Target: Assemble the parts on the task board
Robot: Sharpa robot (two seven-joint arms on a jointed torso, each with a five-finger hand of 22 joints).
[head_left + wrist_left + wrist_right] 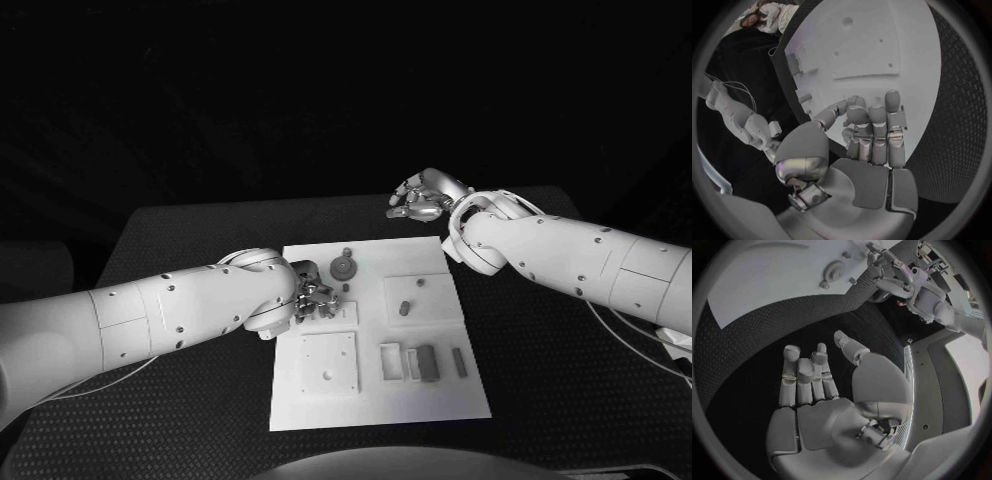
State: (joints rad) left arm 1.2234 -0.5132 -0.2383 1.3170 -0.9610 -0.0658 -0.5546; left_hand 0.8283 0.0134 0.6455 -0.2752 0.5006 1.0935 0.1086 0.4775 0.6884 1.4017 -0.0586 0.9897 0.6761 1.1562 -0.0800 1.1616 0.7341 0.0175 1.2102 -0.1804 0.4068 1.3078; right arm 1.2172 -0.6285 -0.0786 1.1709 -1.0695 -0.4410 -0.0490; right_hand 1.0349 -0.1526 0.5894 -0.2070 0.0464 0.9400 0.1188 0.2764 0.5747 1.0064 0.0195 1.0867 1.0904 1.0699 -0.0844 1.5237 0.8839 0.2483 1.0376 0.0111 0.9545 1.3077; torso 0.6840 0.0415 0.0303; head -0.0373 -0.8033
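Black table carries the white task board; left hand over it is nearly closed, and right hand beyond it holds nothing, fingers loosely apart.

The left hand covers part of the task board, so whether it holds any part there stays unclear; small grey parts are too small to identify.

White rounded arms with dark screws, thin cables, silver jointed hands.
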